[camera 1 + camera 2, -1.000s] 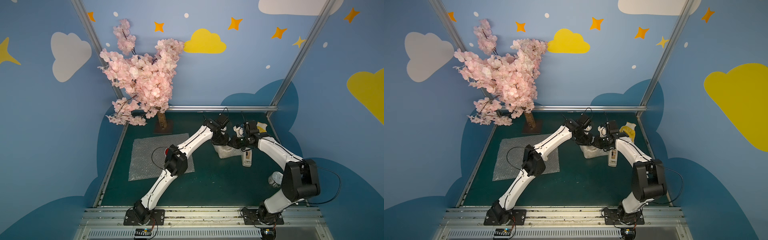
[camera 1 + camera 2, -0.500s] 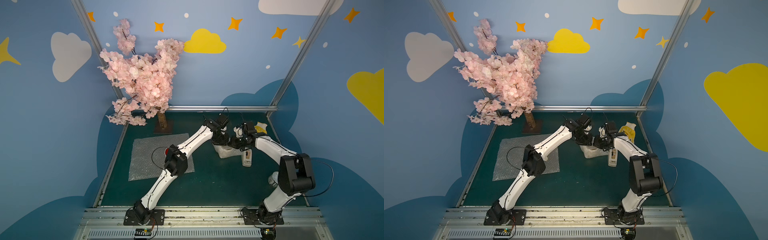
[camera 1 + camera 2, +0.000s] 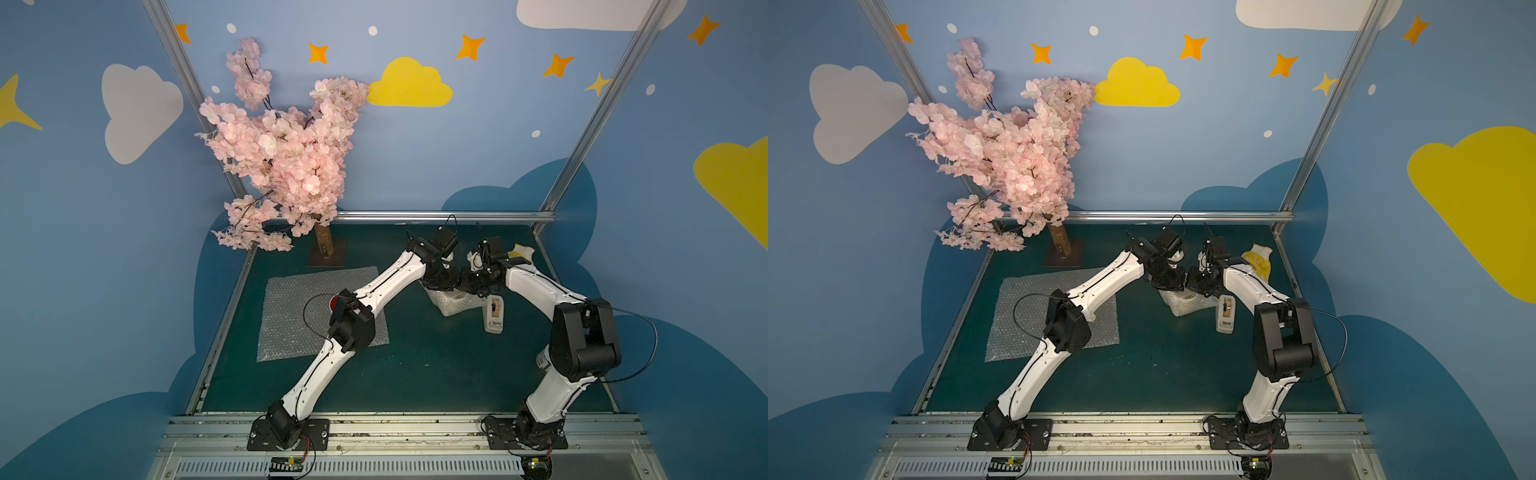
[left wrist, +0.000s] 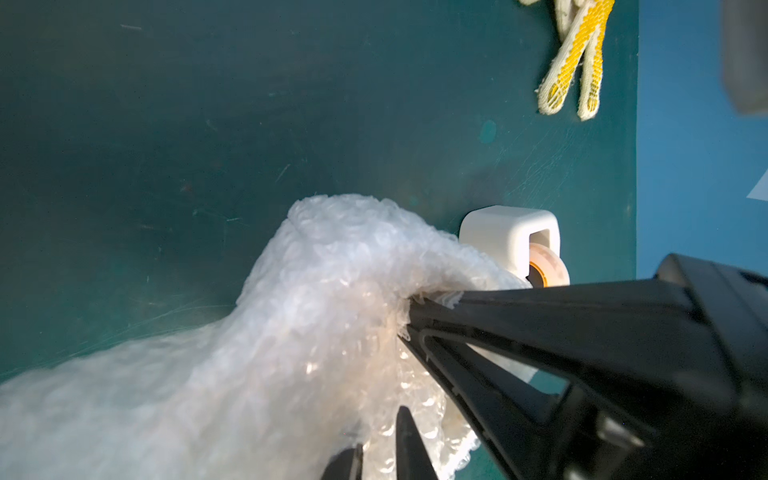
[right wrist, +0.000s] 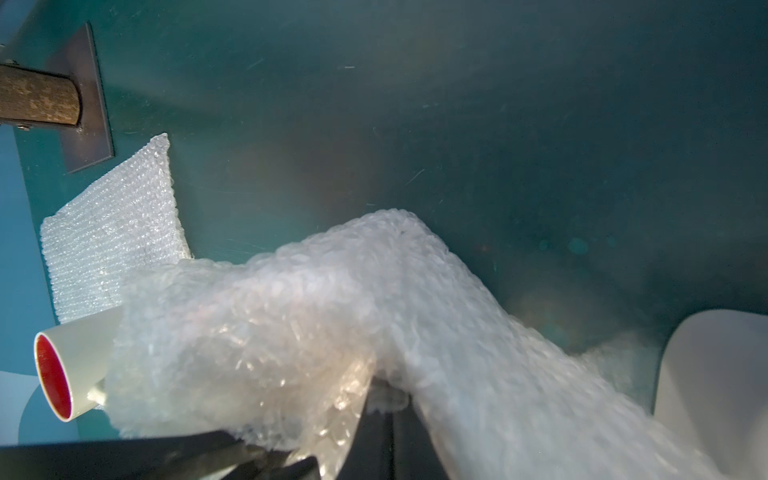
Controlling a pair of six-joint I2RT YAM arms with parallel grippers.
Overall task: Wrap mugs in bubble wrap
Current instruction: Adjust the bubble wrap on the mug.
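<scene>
1. We start with the crumpled bubble wrap bundle [image 3: 451, 301], which lies on the green table [image 3: 415, 374] near its far right part, just beside the white tape dispenser [image 3: 493, 313]. We judge that one mug is inside it, but we cannot see that mug.
2. The left gripper [image 4: 376, 446] has its fingers almost together, and film is gathered between them; the film rises from there like a tent.
3. The right gripper [image 5: 384, 405] is fully closed, and it pinches a fold of the same bundle. In both top views the two grippers meet tip to tip above the bundle.
4. The mug with the red inside [image 5: 68, 368] stands upright, partly behind the bundle in the right wrist view. The second sheet of bubble wrap [image 3: 316, 311] lies flat on the left part of the table, not yet used.
5. What could go wrong, in our opinion: if one gripper releases too early, the springy film may open again. If both pull apart, the thin film may tear or slip out. The dispenser is so near that a sideways move may push it.
6. The yellow-and-white glove [image 4: 571, 58] lies well apart.
</scene>
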